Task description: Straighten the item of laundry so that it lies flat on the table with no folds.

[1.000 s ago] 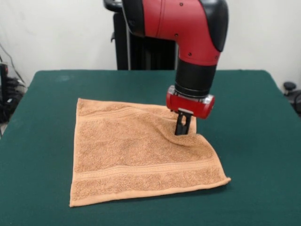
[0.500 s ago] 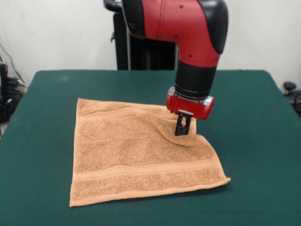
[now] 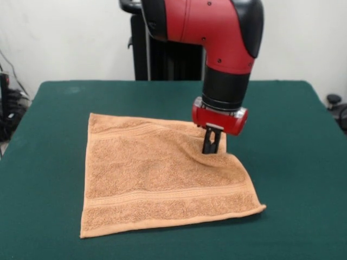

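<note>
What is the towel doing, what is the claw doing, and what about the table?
Towel: spread out almost flat, with a small raised wrinkle at the claw near its far right corner.
Claw: pointing down, tips on the towel by that corner; whether it is pinching is unclear.
Table: green top, towel lying on it.
</note>
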